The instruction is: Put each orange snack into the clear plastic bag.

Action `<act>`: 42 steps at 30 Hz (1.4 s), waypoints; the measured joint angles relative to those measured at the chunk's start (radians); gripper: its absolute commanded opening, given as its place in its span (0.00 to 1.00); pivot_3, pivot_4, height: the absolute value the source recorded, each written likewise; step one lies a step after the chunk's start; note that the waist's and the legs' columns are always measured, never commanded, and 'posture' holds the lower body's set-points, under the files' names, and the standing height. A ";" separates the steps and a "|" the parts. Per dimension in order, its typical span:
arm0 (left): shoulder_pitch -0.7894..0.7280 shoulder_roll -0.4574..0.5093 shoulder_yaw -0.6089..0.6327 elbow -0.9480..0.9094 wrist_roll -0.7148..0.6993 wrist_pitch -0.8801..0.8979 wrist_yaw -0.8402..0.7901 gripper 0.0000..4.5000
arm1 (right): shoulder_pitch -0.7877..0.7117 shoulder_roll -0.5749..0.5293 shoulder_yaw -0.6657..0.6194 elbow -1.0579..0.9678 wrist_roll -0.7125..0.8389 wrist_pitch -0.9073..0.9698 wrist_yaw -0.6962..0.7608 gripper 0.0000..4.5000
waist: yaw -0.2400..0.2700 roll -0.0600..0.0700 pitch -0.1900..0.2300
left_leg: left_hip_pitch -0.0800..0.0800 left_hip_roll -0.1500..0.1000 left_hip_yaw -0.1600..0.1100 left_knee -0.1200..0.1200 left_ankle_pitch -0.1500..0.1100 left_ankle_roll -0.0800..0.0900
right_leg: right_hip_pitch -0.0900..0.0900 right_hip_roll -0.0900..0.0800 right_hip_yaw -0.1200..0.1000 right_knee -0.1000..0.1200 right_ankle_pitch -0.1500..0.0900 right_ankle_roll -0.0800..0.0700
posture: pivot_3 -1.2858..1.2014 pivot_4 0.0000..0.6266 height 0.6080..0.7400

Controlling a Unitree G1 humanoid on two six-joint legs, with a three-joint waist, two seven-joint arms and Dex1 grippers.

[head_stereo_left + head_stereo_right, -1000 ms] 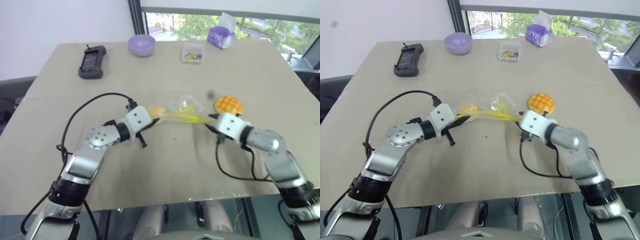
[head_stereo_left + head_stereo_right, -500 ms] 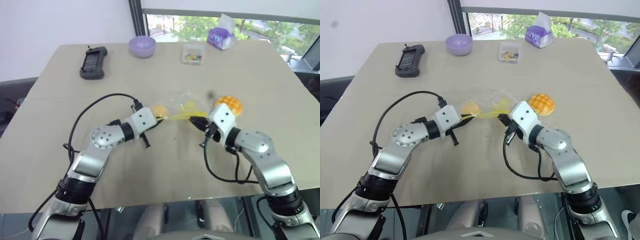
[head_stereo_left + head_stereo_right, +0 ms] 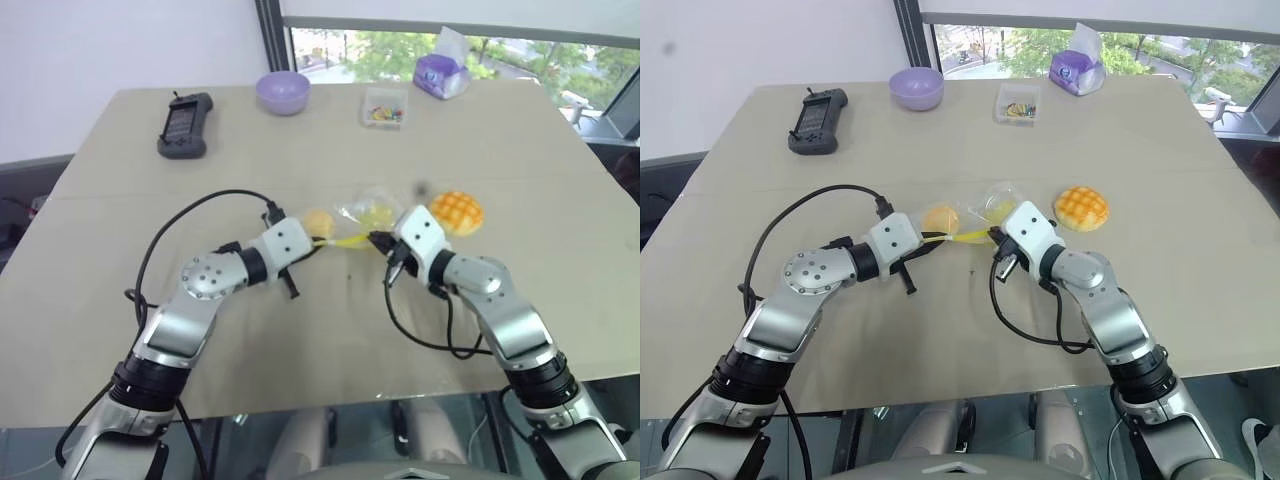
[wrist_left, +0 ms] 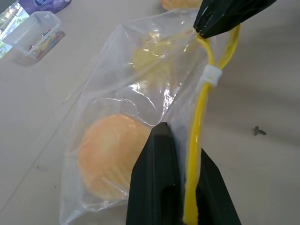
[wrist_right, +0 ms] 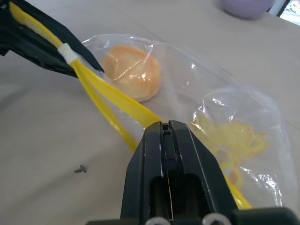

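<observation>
- clear plastic bag [image 3: 980,215] — crinkly, yellow-stripped mouth, lying mid-counter with the plain orange ball [image 3: 939,219] inside
- grid-topped bun [image 3: 1082,207] (outside, just beside the bag) resting upright

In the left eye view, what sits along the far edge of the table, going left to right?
Black handheld device → purple bowl → small clear box of coloured sweets → purple tissue packet.

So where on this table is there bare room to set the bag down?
Free: the near table in front of both grippers, and the stretch between the black handheld device and the left arm. Crowded: the middle, around the clear plastic bag and grid-top bun, and the far edge.
</observation>
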 measured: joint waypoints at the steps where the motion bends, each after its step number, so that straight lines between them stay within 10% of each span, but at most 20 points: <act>1: 0.000 -0.001 0.000 0.000 -0.001 0.003 0.002 0.00 | 0.000 -0.006 0.000 -0.001 0.001 0.000 0.003 0.01 | 0.000 0.000 0.000 | 0.000 0.000 0.000 0.000 0.000 0.001 | 0.000 0.000 0.000 0.000 0.000 0.000 | 0.52 0.24 1.00; 42: -0.031 -0.021 0.021 -0.038 -0.041 0.111 0.019 0.00 | 0.001 -0.038 -0.006 0.005 0.076 0.000 0.033 0.01 | 0.000 0.000 0.000 | 0.000 0.000 0.000 0.000 0.000 0.001 | 0.000 0.000 0.000 0.001 0.000 0.000 | 0.52 0.24 1.00</act>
